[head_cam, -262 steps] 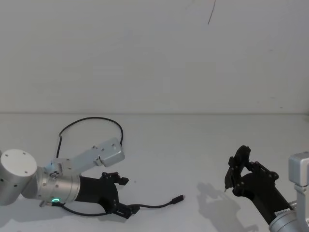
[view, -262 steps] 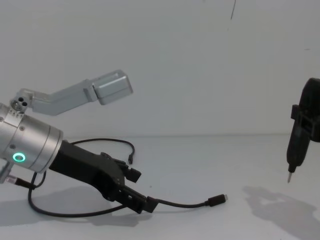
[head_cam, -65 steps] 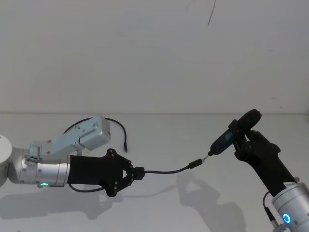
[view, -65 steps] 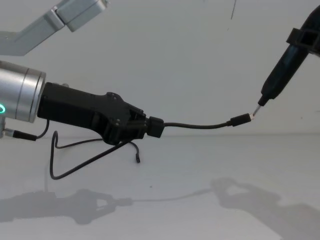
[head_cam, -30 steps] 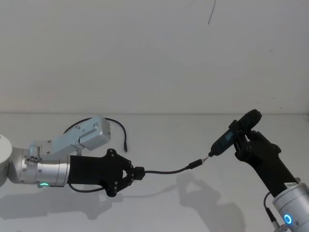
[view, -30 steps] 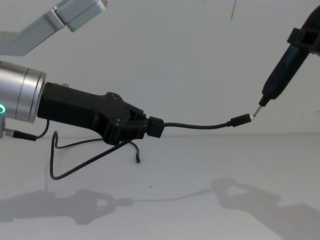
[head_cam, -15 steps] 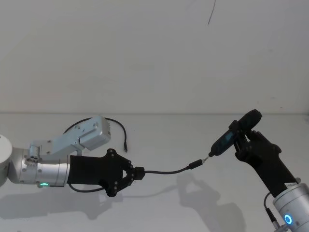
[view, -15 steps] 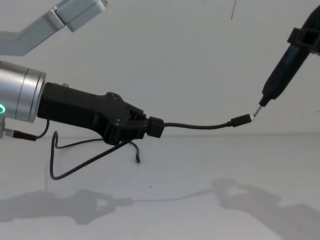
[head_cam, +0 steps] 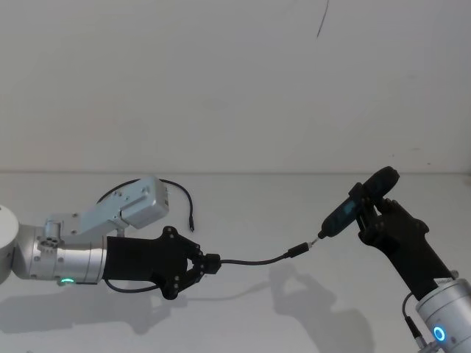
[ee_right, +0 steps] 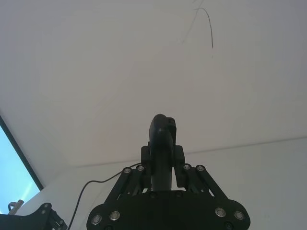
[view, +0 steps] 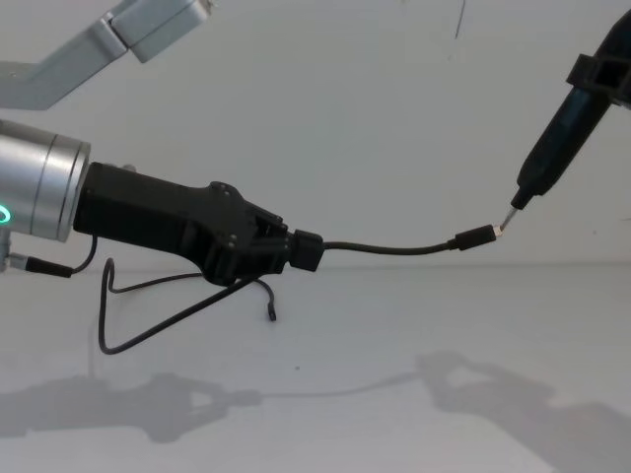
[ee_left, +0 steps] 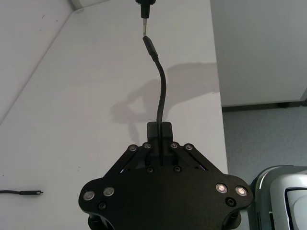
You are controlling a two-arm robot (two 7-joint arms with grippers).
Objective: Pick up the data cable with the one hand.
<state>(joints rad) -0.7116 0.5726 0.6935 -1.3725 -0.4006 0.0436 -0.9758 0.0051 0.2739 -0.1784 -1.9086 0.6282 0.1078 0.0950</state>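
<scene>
The data cable (head_cam: 257, 259) is a thin black cord held in the air above the white table. My left gripper (head_cam: 207, 265) is shut on the cord, and a short length arcs to the right. Its free plug (view: 473, 236) meets the metal point of a slim black pen-shaped tool (view: 554, 163). My right gripper (head_cam: 370, 212) is shut on that tool at the right. In the left wrist view the cable (ee_left: 160, 91) runs from the left gripper (ee_left: 159, 133) to the tool's tip (ee_left: 145, 25). The remaining cord (view: 148, 330) droops to the table behind my left arm.
The cable's other end (head_cam: 191, 224) lies on the table (head_cam: 257, 206) behind the left arm's silver link (head_cam: 136, 206). A plain white wall stands behind. The table's side edge (ee_left: 218, 96) drops to a grey floor in the left wrist view.
Since 8.7 s ago my left gripper has lifted the cable off the table and the right arm has raised the tool to the free plug. Over the last second nothing has moved.
</scene>
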